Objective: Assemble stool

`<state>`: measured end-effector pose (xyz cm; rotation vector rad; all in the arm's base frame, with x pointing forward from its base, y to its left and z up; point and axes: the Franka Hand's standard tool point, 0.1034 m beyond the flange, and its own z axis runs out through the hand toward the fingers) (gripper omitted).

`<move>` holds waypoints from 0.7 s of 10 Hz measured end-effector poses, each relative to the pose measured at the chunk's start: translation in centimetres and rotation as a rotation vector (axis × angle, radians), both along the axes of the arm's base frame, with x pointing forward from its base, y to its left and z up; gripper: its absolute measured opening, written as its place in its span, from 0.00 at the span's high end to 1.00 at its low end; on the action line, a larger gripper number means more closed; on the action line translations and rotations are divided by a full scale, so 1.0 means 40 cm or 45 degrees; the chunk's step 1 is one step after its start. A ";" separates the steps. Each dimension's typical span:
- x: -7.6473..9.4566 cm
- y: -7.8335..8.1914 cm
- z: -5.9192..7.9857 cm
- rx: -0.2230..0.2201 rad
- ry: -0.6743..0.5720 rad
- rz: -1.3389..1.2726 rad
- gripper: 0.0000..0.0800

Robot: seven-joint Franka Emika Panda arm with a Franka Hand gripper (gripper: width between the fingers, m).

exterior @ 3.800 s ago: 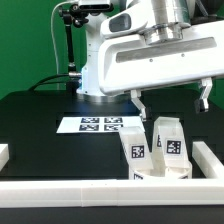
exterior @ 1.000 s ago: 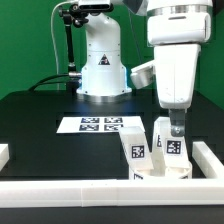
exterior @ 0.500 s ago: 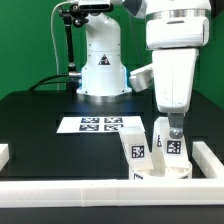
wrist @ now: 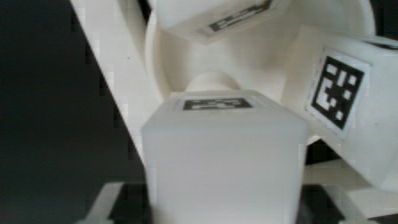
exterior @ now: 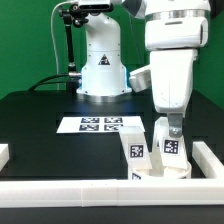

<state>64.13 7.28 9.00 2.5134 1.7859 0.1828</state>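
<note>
Three white oblong stool legs stand upright at the front right, each with a black-and-white tag. My gripper point(exterior: 173, 128) reaches straight down over the right leg point(exterior: 172, 148). Another leg point(exterior: 135, 150) stands just to the exterior view's left of it. The round white seat point(exterior: 160, 173) lies low at their base. In the wrist view the held leg point(wrist: 222, 150) fills the gap of my gripper point(wrist: 222, 200), and the dark pads point(wrist: 135, 198) press both of its sides. Another tagged leg point(wrist: 347, 85) stands close beside it.
A white rim point(exterior: 100, 190) borders the black table at the front, and a white wall point(exterior: 210, 156) runs along the exterior view's right. The marker board point(exterior: 100, 125) lies mid-table in front of the robot base point(exterior: 100, 70).
The jaws have closed in onto the right leg over the last second. The leg has shifted slightly toward the exterior view's left. Earlier the gripper hung higher, turned crosswise and open.
</note>
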 end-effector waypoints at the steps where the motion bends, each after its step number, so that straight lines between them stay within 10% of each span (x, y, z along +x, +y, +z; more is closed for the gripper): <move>1: -0.003 -0.004 0.001 0.006 0.026 -0.053 0.58; 7: 0.005 -0.009 -0.002 0.094 0.048 -0.671 0.58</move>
